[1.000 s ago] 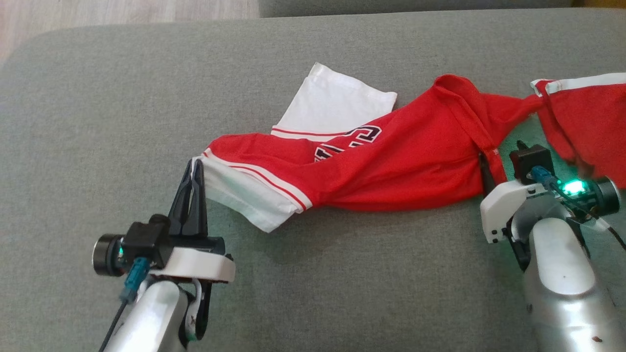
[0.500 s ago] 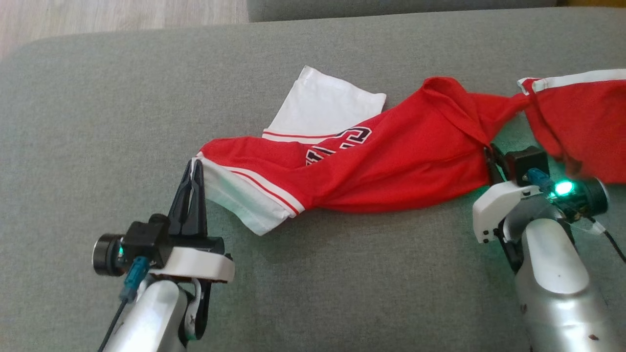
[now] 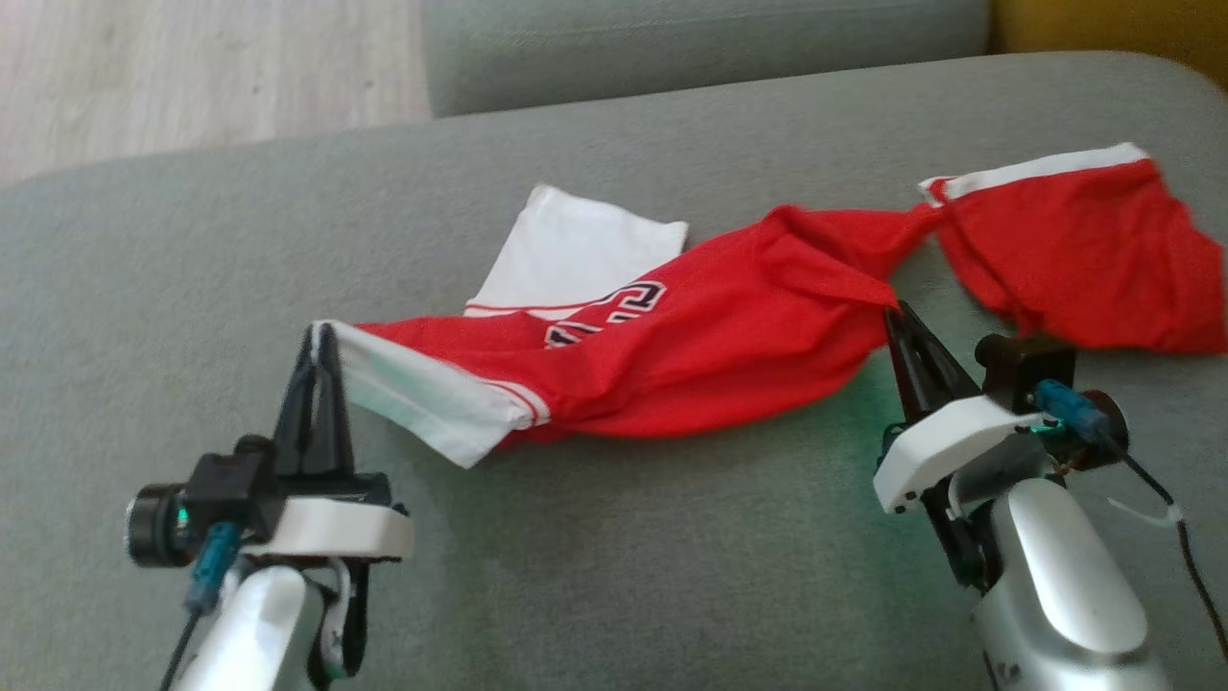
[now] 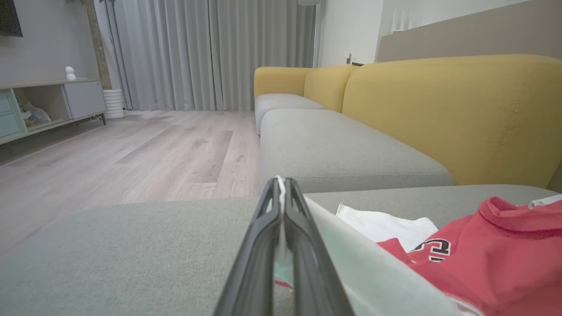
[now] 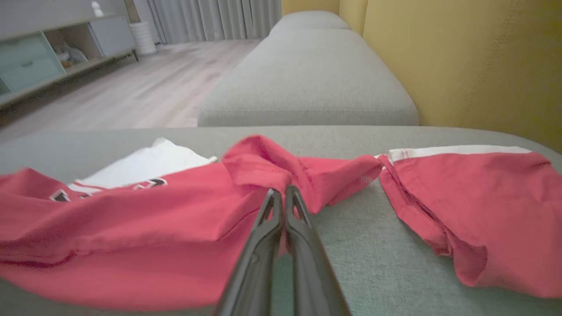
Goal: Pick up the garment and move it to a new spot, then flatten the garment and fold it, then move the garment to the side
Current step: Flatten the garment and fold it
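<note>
We've got a wide bare stretch of grey cushion (image 3: pixel 624 576) up front, open passage between the left gripper (image 3: pixel 321 338) and the right gripper (image 3: pixel 897 315). The red garment (image 3: pixel 691 355) stretches across the middle from one to the other, barring a straight reach to the far side. Far left is bare cushion, and the yellow backrest (image 5: pixel 483 66) walls off the far right.

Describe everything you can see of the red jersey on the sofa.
The red jersey looks like thin fabric, with white panels edged in red stripes and black-and-white lettering partly hidden by folds. It lies twisted and rumpled across the grey sofa cushion. The left gripper is shut on a white edge, and the right gripper is shut on a red fold.
</note>
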Robot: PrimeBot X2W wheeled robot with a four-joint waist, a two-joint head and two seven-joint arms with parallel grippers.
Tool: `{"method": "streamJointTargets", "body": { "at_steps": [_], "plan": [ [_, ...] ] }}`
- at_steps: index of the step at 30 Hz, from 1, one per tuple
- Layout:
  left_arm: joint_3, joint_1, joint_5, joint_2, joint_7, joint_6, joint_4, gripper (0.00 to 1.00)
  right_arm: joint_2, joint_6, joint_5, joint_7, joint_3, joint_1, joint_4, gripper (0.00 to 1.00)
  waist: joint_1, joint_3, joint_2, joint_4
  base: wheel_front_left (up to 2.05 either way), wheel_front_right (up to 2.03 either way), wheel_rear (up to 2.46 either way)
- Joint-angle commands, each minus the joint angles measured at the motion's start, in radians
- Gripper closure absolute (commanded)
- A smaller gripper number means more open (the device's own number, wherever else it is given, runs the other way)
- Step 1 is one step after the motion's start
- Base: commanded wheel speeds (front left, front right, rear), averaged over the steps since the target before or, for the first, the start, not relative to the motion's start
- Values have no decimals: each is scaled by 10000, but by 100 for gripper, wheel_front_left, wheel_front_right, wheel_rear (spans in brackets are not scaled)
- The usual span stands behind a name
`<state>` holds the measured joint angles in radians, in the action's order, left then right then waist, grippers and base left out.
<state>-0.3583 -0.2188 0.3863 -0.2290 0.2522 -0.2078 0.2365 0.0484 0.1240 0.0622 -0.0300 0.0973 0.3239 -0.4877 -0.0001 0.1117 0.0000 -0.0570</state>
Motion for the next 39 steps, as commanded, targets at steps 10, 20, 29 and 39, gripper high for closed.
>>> {"method": "streamJointTargets", "body": {
  "at_steps": [10, 20, 29, 39],
  "plan": [
    [782, -1012, 148, -930, -391, 65, -1663, 100, 1561, 67, 2632, 1087, 1427, 520, 3919, 100, 1, -580, 0, -423, 0, 0, 0],
    [1315, -3675, 330, -1815, -1731, 448, -2047, 100, 2930, 67, 5990, 1866, 1458, 2463, 5128, 100, 1, -1009, 0, -195, 0, 0, 0],
    [1619, -5404, 753, -2153, -2690, 682, -921, 100, 3069, 67, 5920, 1346, 1439, 3698, 3837, 100, 1, -1182, 0, -161, 0, 0, 0],
    [1507, -5446, 991, -2408, -3165, 957, -1248, 100, 2958, 67, 5957, 1329, 1460, 3686, 3468, 100, 1, -1274, 0, -46, 0, 0, 0]
  ]
}}
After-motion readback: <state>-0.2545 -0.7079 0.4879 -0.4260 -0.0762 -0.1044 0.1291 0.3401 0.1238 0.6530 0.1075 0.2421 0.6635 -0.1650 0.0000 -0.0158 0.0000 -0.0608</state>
